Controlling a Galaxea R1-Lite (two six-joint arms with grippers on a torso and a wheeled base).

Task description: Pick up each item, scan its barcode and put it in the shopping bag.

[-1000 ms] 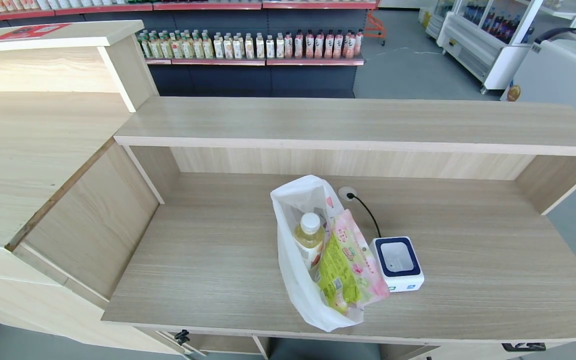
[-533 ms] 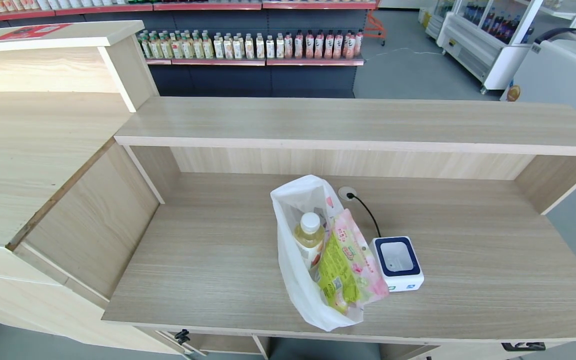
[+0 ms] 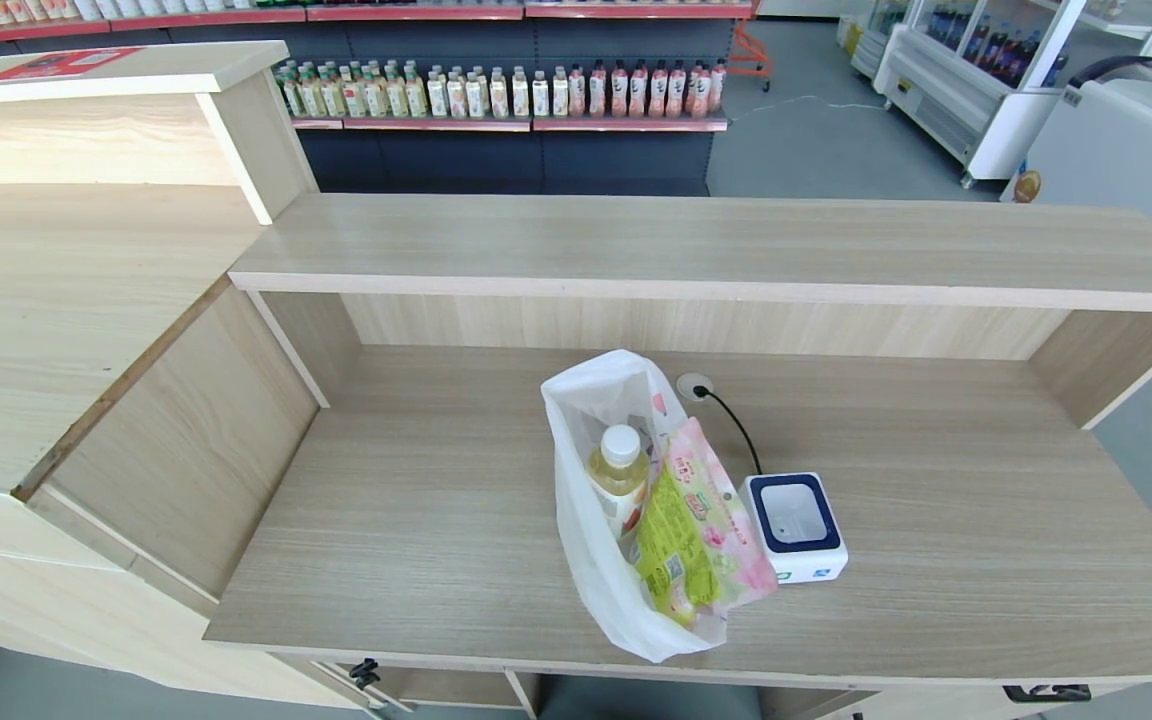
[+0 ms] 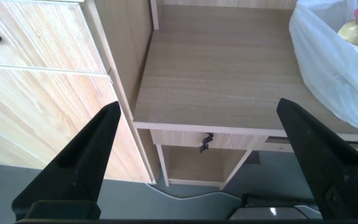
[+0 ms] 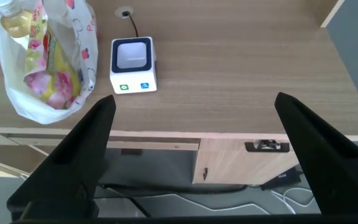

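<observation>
Nothing has changed over the last second: the bag (image 3: 596, 560) stands as it did at the near edge of the surface (image 3: 416, 540), about midway along it, its mouth open. The bottle (image 3: 620, 465) is upright inside and the snack pack (image 3: 696, 530) leans out of the mouth toward the scanner (image 3: 794, 525), which sits just beside the bag on its right. Both items we can make out are already bagged, and the stillness suggests to us that the scanning and packing are done, or that the robot is paused between steps. From the wrist views we get the hands. The left hand (image 4: 197, 106) hangs off the near edge toward the surface's left corner, released and holding nothing, with the bag well off to its right. The right hand (image 5: 194, 98) hangs off the near edge further right, likewise spread wide and empty, near the scanner but apart from it. The left wrist view also gives us the drawers (image 4: 36, 37) beside the surface. The right wrist view gives the scanner's front face and its cable (image 5: 131, 23) running to the far side. The head view adds the raised ledge (image 3: 696, 250) along the far edge and the shelf of drinks (image 3: 496, 95) beyond.
</observation>
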